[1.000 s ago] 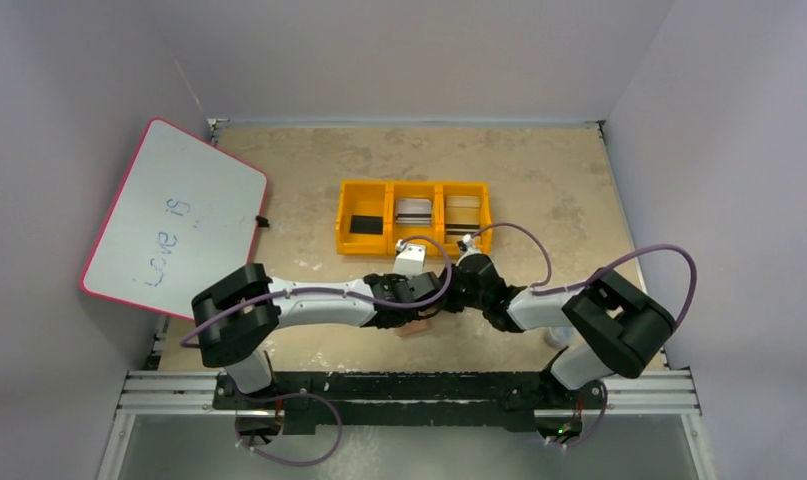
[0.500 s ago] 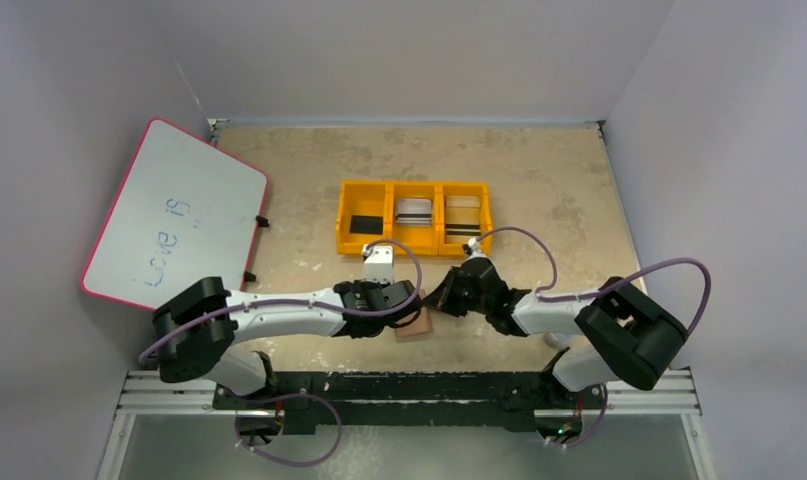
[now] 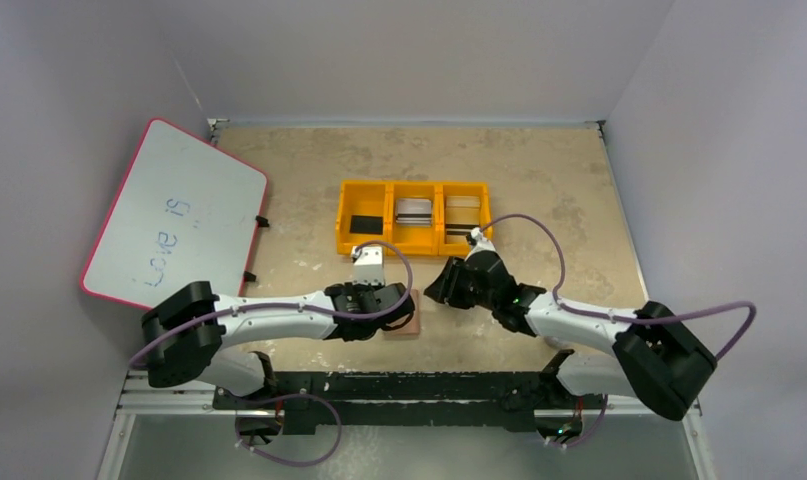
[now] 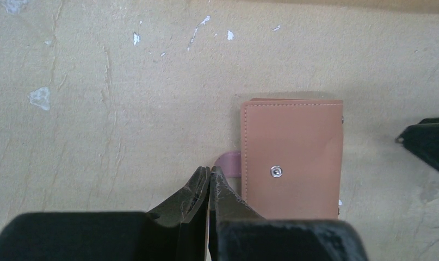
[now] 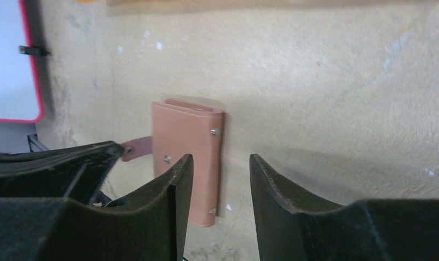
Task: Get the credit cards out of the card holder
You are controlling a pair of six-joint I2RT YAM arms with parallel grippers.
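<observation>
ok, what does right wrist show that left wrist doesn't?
Right wrist only: the red-edged whiteboard, and the right gripper open with nothing between its fingers. Both: the left gripper, shut and apparently pinching the snap tab, and the tan card holder lying closed on the table, no credit cards visible.

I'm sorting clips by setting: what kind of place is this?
Likely a robot test cell: left arm and right arm bolted to a rail, a worn table boxed by plain walls.
</observation>
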